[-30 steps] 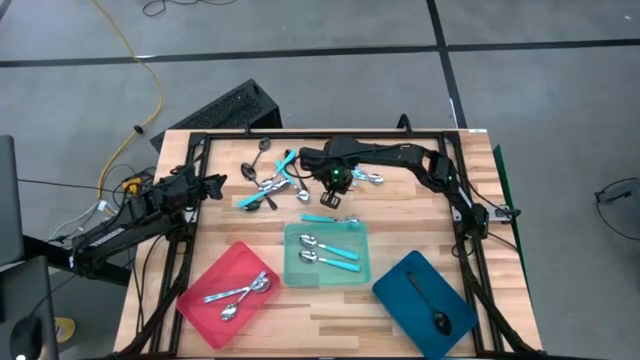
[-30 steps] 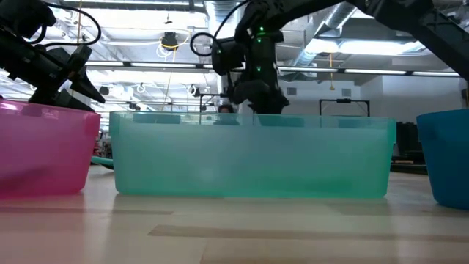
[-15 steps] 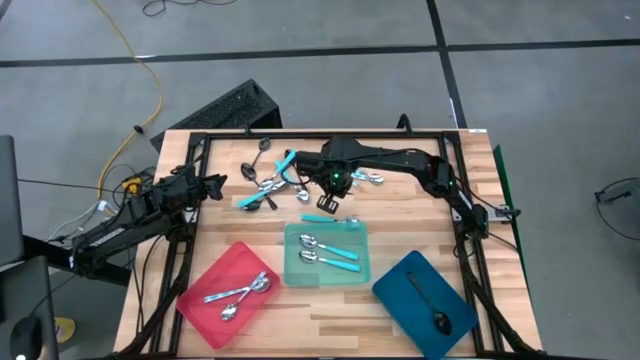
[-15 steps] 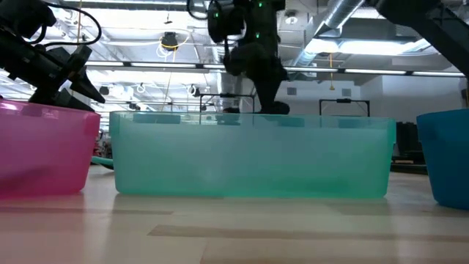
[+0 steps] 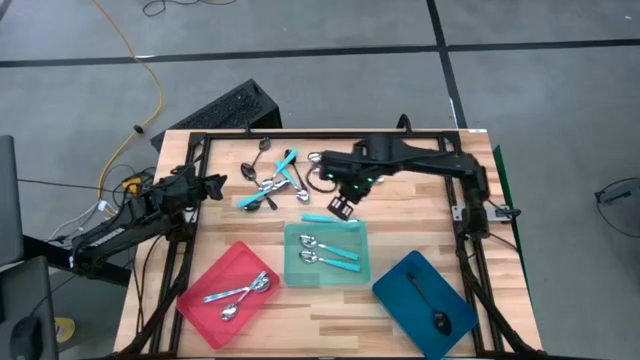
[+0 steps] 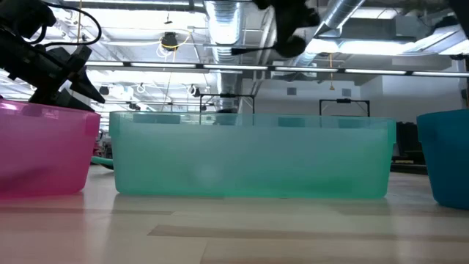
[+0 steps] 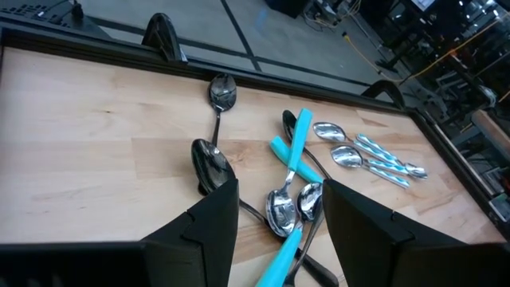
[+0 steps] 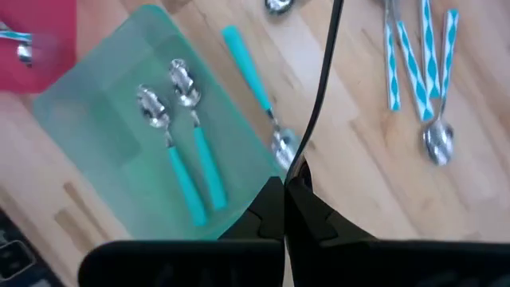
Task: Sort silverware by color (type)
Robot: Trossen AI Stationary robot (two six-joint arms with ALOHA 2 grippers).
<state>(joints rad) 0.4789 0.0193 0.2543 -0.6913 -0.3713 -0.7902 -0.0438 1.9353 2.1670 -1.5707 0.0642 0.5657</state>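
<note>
Right gripper [image 5: 343,208] raised, dark spoon [image 8: 323,72] clamped

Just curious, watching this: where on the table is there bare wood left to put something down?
Bare wood lies between the red tray and the spoon pile, and right of the teal tray above the blue tray. The pile and the right gripper crowd the far middle.

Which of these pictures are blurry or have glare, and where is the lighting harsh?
Low view: bright ceiling lights glare behind the teal tray, whose frosted wall hides its contents. Right wrist view: soft throughout, with the red tray smeared at the corner and the right gripper fingers dark. Left wrist view: sharp, with highlights on the spoon bowls. High view: even light, little shadow.
</note>
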